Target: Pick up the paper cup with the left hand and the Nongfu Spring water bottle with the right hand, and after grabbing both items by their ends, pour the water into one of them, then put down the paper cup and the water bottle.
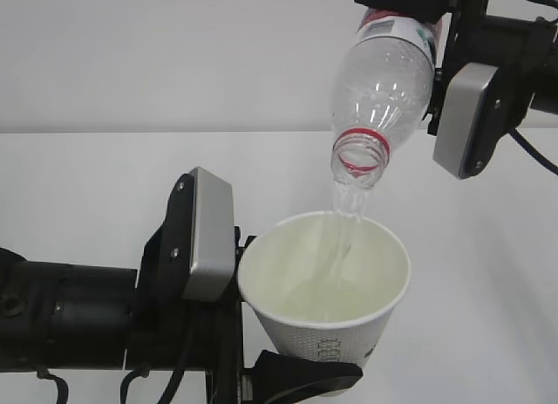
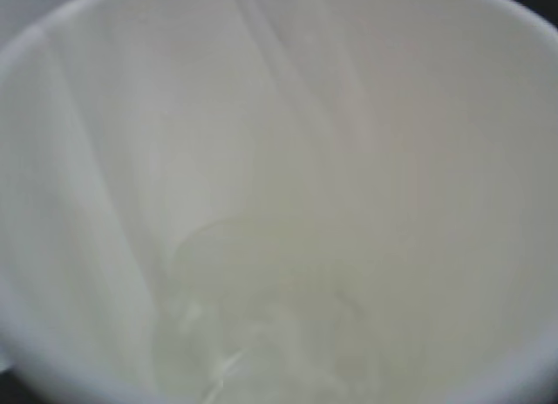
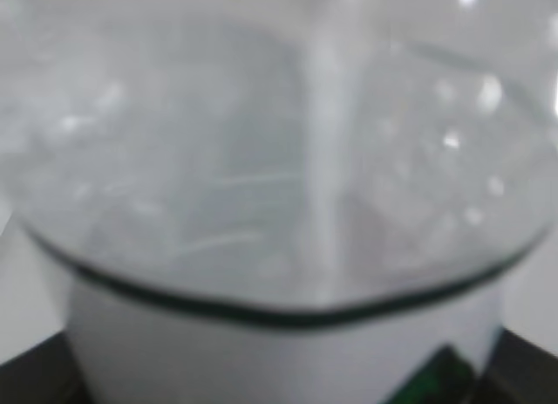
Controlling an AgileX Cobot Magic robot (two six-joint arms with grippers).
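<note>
My left gripper point(image 1: 316, 371) is shut on the base of the white paper cup point(image 1: 330, 334) and holds it upright, low in the exterior view. One black finger point(image 1: 301, 380) curves round the cup's bottom. My right gripper point(image 1: 408, 10) is shut on the base end of the clear Nongfu Spring water bottle point(image 1: 384, 85), which is tipped with its red-ringed neck down over the cup. Water point(image 1: 349, 203) streams from the mouth into the cup. The cup's cream inside point(image 2: 279, 160) fills the left wrist view, with water point(image 2: 261, 334) pooled at the bottom. The bottle point(image 3: 261, 142) fills the right wrist view.
A white table point(image 1: 87, 177) lies under both arms, with a pale wall behind it. The left arm's silver-grey plate point(image 1: 209, 234) sits just left of the cup rim. The right arm's plate point(image 1: 466, 120) hangs right of the bottle.
</note>
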